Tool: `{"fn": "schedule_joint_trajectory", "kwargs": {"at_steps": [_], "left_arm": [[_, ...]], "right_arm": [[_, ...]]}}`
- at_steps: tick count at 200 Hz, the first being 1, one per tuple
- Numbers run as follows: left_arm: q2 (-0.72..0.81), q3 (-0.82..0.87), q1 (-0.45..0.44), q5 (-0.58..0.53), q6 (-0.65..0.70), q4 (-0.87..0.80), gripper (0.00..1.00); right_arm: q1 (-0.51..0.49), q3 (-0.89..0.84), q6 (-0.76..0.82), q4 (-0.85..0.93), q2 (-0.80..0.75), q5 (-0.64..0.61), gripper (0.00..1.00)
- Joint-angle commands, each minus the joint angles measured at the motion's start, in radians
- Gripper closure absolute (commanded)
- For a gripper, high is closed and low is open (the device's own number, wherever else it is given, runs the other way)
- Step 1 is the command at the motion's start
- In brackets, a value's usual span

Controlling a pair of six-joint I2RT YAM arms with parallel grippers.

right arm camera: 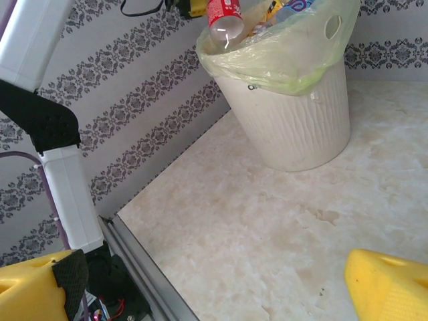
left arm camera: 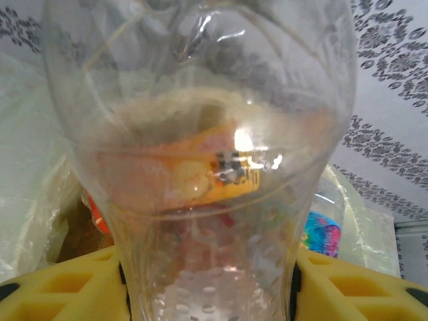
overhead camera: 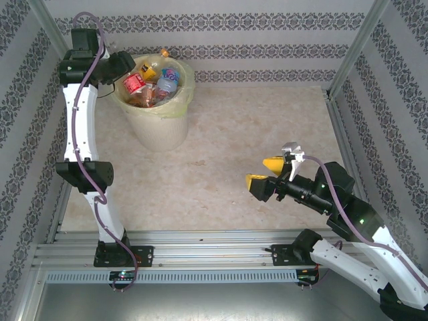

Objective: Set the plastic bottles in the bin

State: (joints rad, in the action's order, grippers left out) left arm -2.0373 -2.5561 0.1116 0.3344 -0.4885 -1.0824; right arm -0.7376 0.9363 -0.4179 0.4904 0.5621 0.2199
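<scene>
A clear plastic bottle [left arm camera: 200, 167] sits right against the left wrist lens, its dimpled narrow part clamped between the yellow fingers [left arm camera: 60, 291] of the left end effector [left arm camera: 207, 287], which is grasping it on both sides. From above, that left end effector [overhead camera: 127, 73] holds the bottle, red-labelled [overhead camera: 134, 83], over the left part of the mouth of the bin [overhead camera: 160, 130]. Other plastic bottles [overhead camera: 167, 80] are piled inside the pale green liner nearly to the rim. The right wrist view shows the same bottle [right arm camera: 224, 17] hanging above the bin's ribbed white wall [right arm camera: 294, 114]. The right end effector [overhead camera: 262, 172] hovers over the desk [overhead camera: 234, 147] well apart from the bin, fingers spread and holding nothing [right arm camera: 210, 294]. The bottle looks empty, so it should be very light, thin-walled and easily dented, with a slick skin. A hold across the waist or the textured band, as here, seems safest, since a harder squeeze could buckle it or make it squirt out. With the heap so high, a released bottle may roll off the pile.
</scene>
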Motion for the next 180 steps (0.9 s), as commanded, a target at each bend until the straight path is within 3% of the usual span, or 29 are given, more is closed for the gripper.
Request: {"fn": "schedule_joint_trajectory", "kwargs": {"at_steps": [1, 84, 127, 159, 180], "left_arm": [[-0.035, 0.013, 0.015, 0.077, -0.049, -0.027, 0.40], [-0.004, -0.015, 0.030, 0.018, -0.005, -0.030, 0.13], [0.057, 0.001, 0.030, -0.181, 0.064, -0.067, 0.13], [0.091, 0.019, 0.030, -0.270, 0.095, -0.054, 0.13], [0.100, 0.040, 0.030, -0.248, 0.097, -0.019, 0.36]], "right_arm": [[-0.008, -0.011, 0.012, -0.003, -0.001, -0.022, 0.02], [-0.009, -0.013, 0.009, 0.001, -0.005, -0.030, 0.02], [-0.009, -0.014, 0.006, -0.001, 0.002, -0.029, 0.02], [-0.008, -0.013, 0.005, -0.003, 0.007, -0.028, 0.02], [-0.009, -0.018, 0.003, -0.005, 0.005, -0.028, 0.02]]}}
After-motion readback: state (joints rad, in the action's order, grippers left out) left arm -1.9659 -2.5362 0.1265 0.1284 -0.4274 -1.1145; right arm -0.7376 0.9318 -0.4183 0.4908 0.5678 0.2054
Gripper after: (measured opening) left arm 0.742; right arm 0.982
